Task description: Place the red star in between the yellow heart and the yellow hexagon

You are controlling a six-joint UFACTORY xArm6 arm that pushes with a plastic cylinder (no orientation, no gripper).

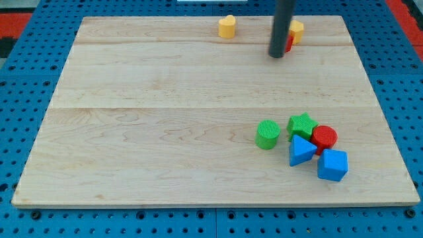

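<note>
The yellow heart [227,26] sits near the view's top edge of the wooden board, left of centre-right. The yellow hexagon [297,30] sits to its right, partly hidden by my rod. The red star [289,43] shows only as a small red sliver just below-left of the hexagon, mostly hidden behind the rod. My tip [276,55] is moving across the board right beside the red star, on its left and lower side, between the heart and the hexagon but closer to the hexagon.
A cluster lies at the view's lower right: a green cylinder [268,134], a green star [301,124], a red cylinder [324,138], a blue triangle [301,151] and a blue cube-like block [332,164]. The board [165,112] lies on a blue pegboard.
</note>
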